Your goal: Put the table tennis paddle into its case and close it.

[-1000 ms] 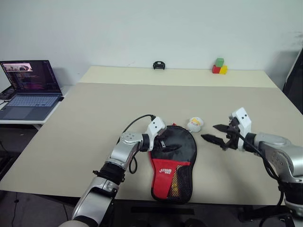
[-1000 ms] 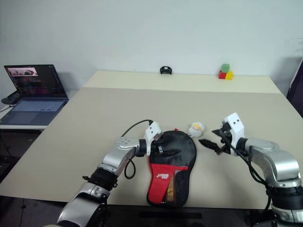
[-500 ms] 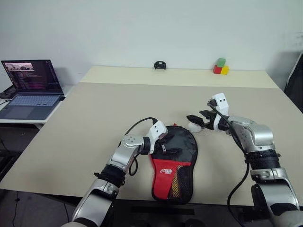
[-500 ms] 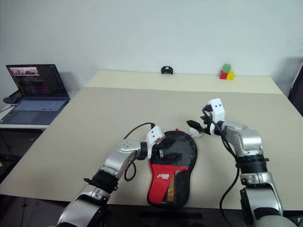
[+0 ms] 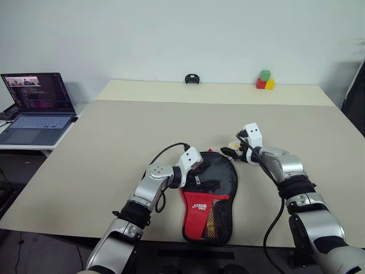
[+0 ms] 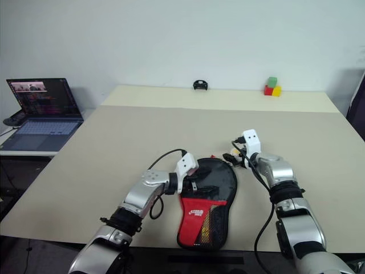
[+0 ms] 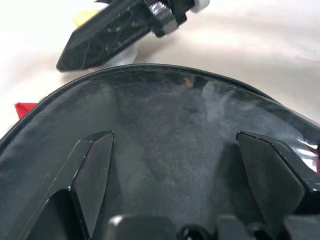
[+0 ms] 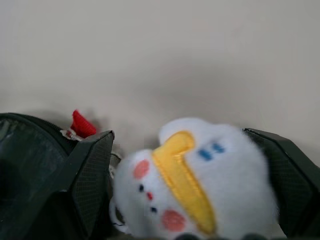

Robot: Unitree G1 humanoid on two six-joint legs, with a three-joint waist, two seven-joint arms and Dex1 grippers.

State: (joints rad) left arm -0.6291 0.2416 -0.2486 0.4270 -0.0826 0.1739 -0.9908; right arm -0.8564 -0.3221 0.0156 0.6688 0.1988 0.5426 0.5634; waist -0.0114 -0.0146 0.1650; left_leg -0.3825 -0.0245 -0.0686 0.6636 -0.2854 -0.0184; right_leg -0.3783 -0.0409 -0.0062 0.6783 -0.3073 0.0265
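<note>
Table (image 5: 102,148), bearing near its front edge the case (image 5: 210,197), a firm, paddle-shaped bat cover. Left hand (image 5: 201,178), fingers wide, rests over the case's round black end. Beside that end, right hand (image 5: 232,150) straddles the plush charm (image 8: 200,185), fingers wide; probably the lightest, surest purchase.

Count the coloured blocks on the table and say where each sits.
3, clustered at the table's far right edge: green block on top, red block below left, yellow block below right. Others may hide behind them.
</note>
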